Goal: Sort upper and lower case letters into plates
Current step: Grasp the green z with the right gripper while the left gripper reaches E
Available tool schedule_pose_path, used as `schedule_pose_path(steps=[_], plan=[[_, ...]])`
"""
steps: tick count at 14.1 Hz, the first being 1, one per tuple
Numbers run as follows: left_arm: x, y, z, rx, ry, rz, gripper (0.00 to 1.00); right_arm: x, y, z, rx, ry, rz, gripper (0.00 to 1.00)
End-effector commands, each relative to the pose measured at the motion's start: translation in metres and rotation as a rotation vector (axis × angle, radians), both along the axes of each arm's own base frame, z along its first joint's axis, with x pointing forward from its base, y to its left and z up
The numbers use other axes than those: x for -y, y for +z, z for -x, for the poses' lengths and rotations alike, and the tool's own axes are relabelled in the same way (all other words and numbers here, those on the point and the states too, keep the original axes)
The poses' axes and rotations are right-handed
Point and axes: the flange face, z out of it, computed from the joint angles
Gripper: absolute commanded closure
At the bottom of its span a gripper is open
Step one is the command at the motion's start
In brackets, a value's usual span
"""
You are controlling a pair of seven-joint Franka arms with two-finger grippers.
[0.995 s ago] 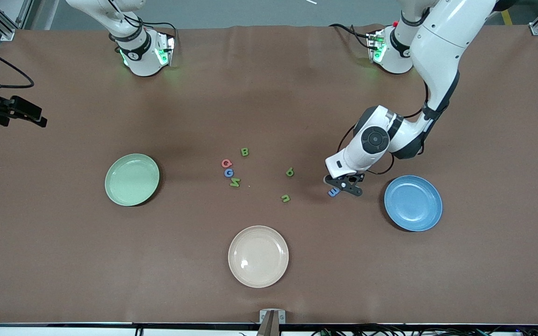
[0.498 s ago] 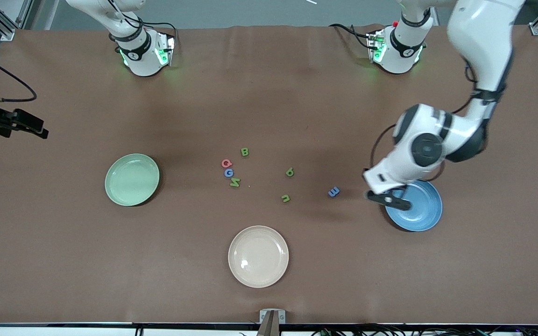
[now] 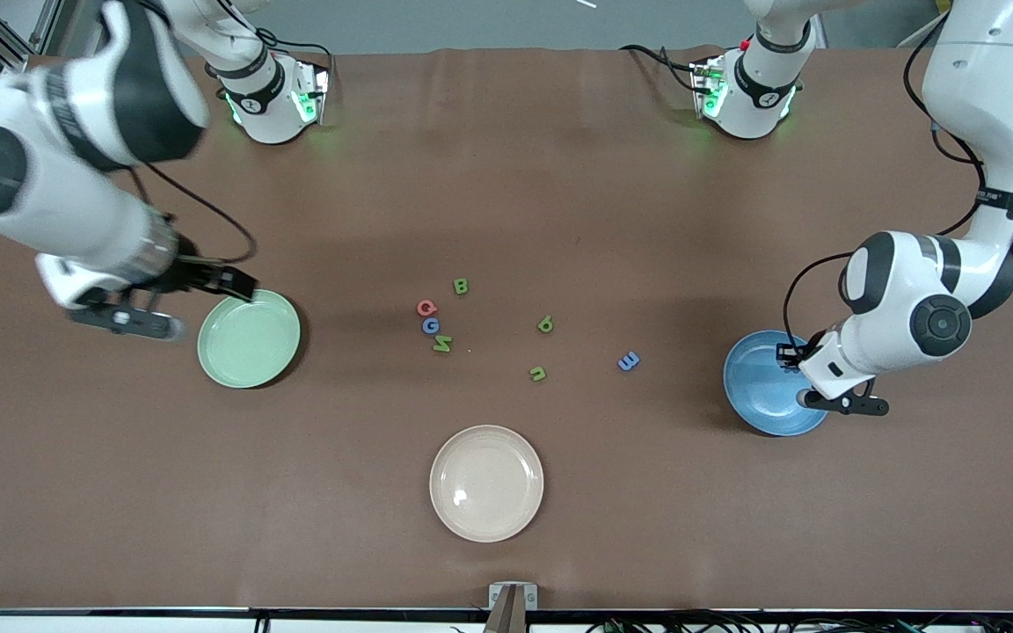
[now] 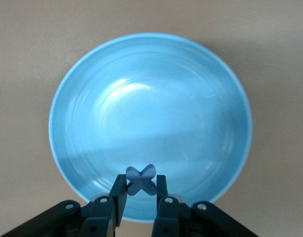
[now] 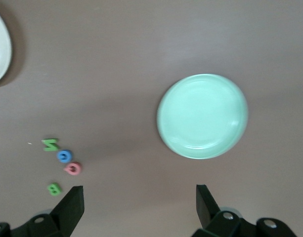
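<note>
Front view with both wrist views; clock directions are read on the front view, twelve o'clock at the robots' bases.

**Change.** The left end effector [image 4: 141, 186] had left the middle of the worktop [image 3: 506, 176], where it had stood at the blue E [image 3: 629, 360] a second before, and now hung over the blue plate [image 3: 757, 387] at three o'clock. It was clenched on a small blue x-shaped letter [image 4: 141, 176], not on the E, which lay where it had been. The right end effector [image 5: 139, 202] had swung in from the nine o'clock edge and hovered over the worktop just beside the green plate [image 3: 249, 338], fingers spread wide and holding nothing.

**Meaning.** Both plates were still empty. The x was probably about to be dropped as the first sorted letter, and the right arm seemed to be heading for the cluster.

**Surface and room.** On the brown cover, the cream plate [image 3: 486, 519] sat at six o'clock. Near the centre lay a green B [image 3: 461, 286], pink Q [image 3: 426, 308], blue G [image 3: 431, 326], green N [image 3: 442, 344], a green b-like letter [image 3: 545, 324] and a green n [image 3: 538, 374]. Grey floor showed at twelve o'clock and cables at six.
</note>
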Motion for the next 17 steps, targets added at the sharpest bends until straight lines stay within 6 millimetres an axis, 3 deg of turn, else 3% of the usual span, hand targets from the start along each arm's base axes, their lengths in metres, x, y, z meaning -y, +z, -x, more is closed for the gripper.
schedule_pose_path(steps=[1, 3, 5, 8, 11, 14, 17], plan=[[-0.01, 0.0, -0.005, 0.018, 0.08, -0.015, 0.0, -0.041, -0.039, -0.008, -0.001, -0.013, -0.057, 0.0], [-0.007, 0.005, -0.007, 0.025, 0.147, -0.022, 0.0, -0.074, -0.075, -0.013, 0.022, 0.017, -0.07, 0.0], [0.021, 0.01, -0.008, 0.032, 0.198, -0.024, 0.0, -0.105, -0.113, -0.013, 0.038, 0.012, -0.062, 0.0], [0.099, 0.015, -0.012, 0.05, 0.288, -0.022, 0.0, -0.154, -0.168, -0.003, 0.072, 0.013, -0.046, 0.0], [0.152, 0.007, -0.02, 0.057, 0.451, -0.028, 0.02, -0.18, -0.214, 0.006, 0.093, 0.033, -0.027, 0.03], [0.198, -0.01, -0.009, 0.053, 0.576, -0.029, 0.03, -0.201, -0.245, 0.02, 0.105, 0.051, 0.029, 0.05], [0.228, -0.03, 0.006, 0.069, 0.741, -0.018, 0.04, -0.211, -0.255, 0.026, 0.123, 0.056, 0.048, 0.11]])
